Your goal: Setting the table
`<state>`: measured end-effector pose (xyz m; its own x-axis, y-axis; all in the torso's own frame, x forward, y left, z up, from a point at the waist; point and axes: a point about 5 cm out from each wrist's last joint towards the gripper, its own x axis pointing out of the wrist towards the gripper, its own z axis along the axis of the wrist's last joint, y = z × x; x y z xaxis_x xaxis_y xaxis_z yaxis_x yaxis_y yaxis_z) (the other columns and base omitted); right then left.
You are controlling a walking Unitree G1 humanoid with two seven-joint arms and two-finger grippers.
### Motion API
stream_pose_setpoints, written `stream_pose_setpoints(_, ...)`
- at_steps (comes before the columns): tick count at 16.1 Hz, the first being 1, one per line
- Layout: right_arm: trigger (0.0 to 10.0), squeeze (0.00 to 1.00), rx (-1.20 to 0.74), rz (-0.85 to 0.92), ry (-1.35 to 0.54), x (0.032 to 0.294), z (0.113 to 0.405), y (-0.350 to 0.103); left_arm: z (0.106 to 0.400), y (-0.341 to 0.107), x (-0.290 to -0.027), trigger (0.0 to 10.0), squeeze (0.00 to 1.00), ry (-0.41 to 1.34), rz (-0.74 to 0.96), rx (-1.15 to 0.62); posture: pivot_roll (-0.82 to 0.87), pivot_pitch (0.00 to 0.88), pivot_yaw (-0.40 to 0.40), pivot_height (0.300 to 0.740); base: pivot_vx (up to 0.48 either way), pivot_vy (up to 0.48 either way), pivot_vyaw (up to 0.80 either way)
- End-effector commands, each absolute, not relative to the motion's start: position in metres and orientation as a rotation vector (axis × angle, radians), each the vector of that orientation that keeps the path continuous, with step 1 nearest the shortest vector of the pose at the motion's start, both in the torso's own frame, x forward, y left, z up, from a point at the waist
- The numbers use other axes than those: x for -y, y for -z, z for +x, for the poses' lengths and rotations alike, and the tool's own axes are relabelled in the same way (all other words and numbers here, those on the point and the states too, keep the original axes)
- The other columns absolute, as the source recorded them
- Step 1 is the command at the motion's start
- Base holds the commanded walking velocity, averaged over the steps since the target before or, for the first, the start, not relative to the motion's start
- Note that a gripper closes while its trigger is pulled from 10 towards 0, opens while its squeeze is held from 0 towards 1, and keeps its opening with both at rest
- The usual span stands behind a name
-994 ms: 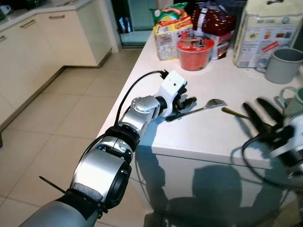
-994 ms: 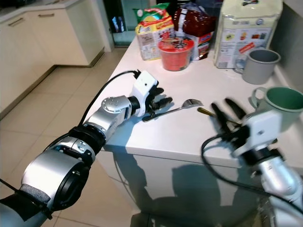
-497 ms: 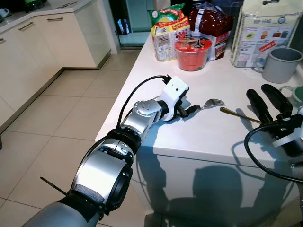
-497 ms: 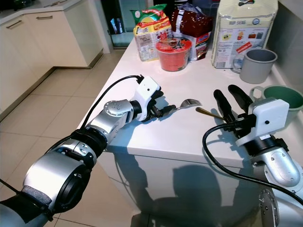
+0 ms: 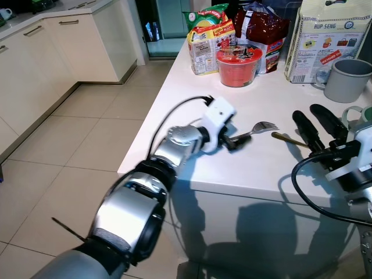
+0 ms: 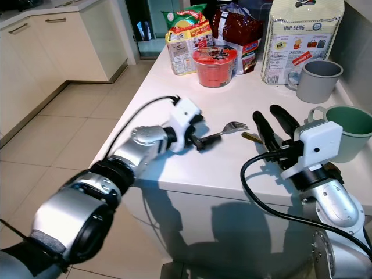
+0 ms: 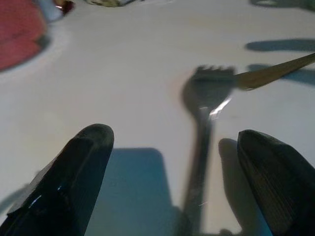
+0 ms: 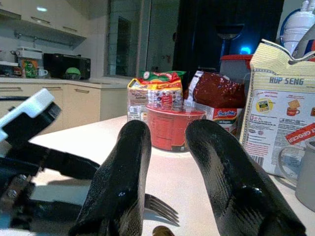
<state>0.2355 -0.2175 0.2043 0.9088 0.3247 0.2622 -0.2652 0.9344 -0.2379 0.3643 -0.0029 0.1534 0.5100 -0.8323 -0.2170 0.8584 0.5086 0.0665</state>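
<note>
Left gripper (image 7: 177, 182) spread wide around the fork (image 5: 256, 129) handle, low on the white counter (image 5: 192, 99), not pinching it.
Fork flat on the counter, tines pointing toward a gold utensil (image 5: 288, 140). Right gripper (image 5: 318, 129) hovering well above the counter, fingers a little apart, holding nothing. Grey mug (image 5: 346, 79) and red noodle cup (image 5: 238, 64) further back.

One fork (image 5: 256, 129), two mugs (image 5: 346, 79), one red bowl (image 5: 238, 64), several food packets (image 5: 204, 38)
</note>
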Motion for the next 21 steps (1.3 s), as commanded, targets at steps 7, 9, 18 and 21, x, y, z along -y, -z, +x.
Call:
stream_pose_setpoints(7,10.0,0.0,0.303,-0.213,-0.342,0.211,0.24,-0.204,0.356,-0.138,0.007,10.0,0.0,1.076,0.011,-0.308,-0.18,0.0,0.147,0.74,0.0,0.0,0.0)
stream_pose_setpoints(9,10.0,0.0,0.302,-0.212,-0.343,0.211,0.241,-0.204,0.354,-0.134,0.006,10.0,0.0,1.082,0.003,-0.344,-0.18,0.0,0.149,0.74,0.0,0.0,0.0)
stream_pose_setpoints(18,10.0,0.0,0.298,-0.22,-0.343,0.21,0.24,-0.202,0.351,-0.128,0.008,10.0,0.0,1.087,0.065,-0.369,-0.19,0.0,0.155,0.74,0.0,0.0,0.0)
stream_pose_setpoints(21,10.0,0.0,0.297,-0.223,-0.343,0.21,0.239,-0.202,0.35,-0.125,0.008,10.0,0.0,1.09,0.106,-0.371,-0.19,0.0,0.157,0.74,0.0,0.0,0.0)
